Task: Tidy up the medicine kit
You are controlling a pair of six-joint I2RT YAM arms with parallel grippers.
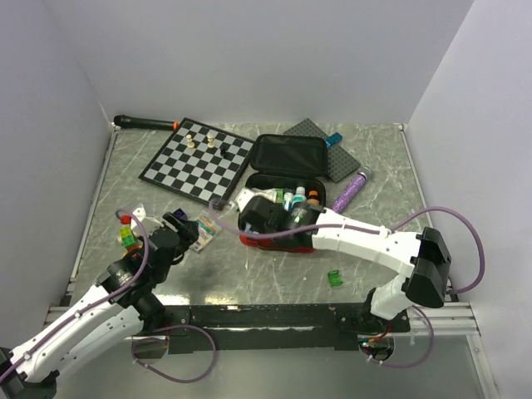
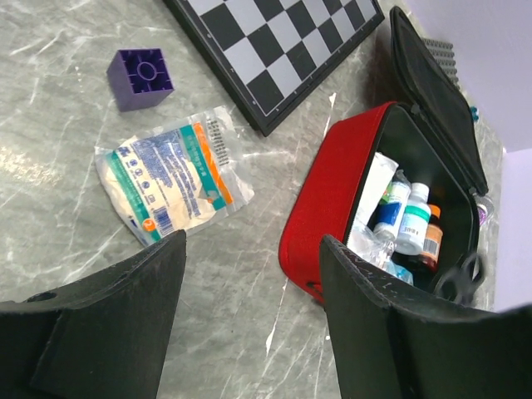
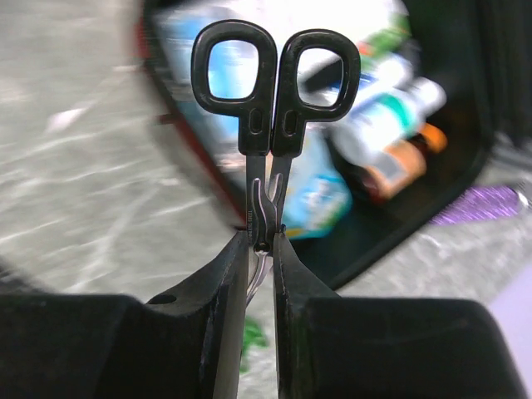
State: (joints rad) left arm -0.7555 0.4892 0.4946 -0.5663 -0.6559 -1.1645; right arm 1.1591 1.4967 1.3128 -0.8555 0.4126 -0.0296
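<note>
Left wrist view shows the left hand [image 2: 249, 276] spread wide above the grey marbled worktop [image 2: 50, 100], holding nothing, with a sealed white-and-teal gauze packet [image 2: 174, 179] lying just ahead of it, outside the case. To its right, the soft red fabric medicine kit [image 2: 328, 199] sits flipped open and crowded with small plastic bottles [image 2: 413, 218]. Over it, the right hand [image 3: 260, 241] pinches black-handled scissors [image 3: 274, 83] by the closed blades, loops forward. That thin grip could let them swivel or slip, and the loops may snag the bottles, tipping them or dragging the soft case.
</note>
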